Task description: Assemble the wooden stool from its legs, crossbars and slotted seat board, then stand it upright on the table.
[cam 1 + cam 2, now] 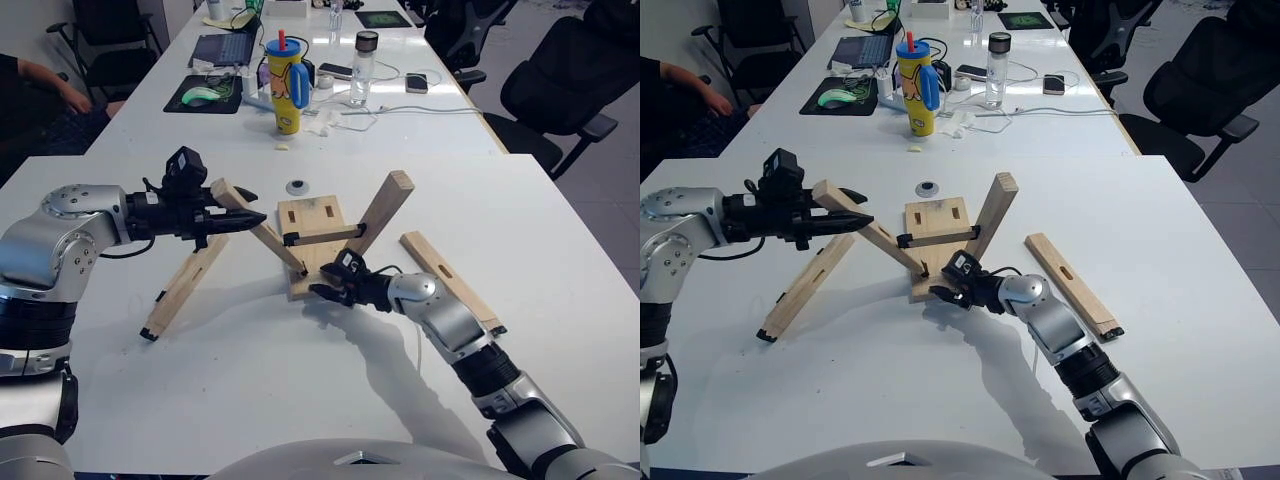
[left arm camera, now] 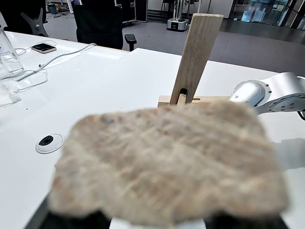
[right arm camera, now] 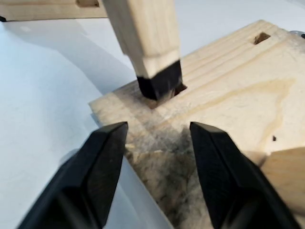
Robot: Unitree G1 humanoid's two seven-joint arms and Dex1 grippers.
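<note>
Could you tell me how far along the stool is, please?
Done: right tilted leg rises from the seat board, with a crossbar fixed to it. In hand: the left end effector grips the left tilted leg's top; the right end effector is open at the board's near edge. Left: fitting the left tilted leg, left loose leg and right loose leg, then standing it upright.

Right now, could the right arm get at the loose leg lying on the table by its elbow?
Probably yes: the loose leg lies flat beside that forearm, nothing on it, and the right gripper has open jaws.
</note>
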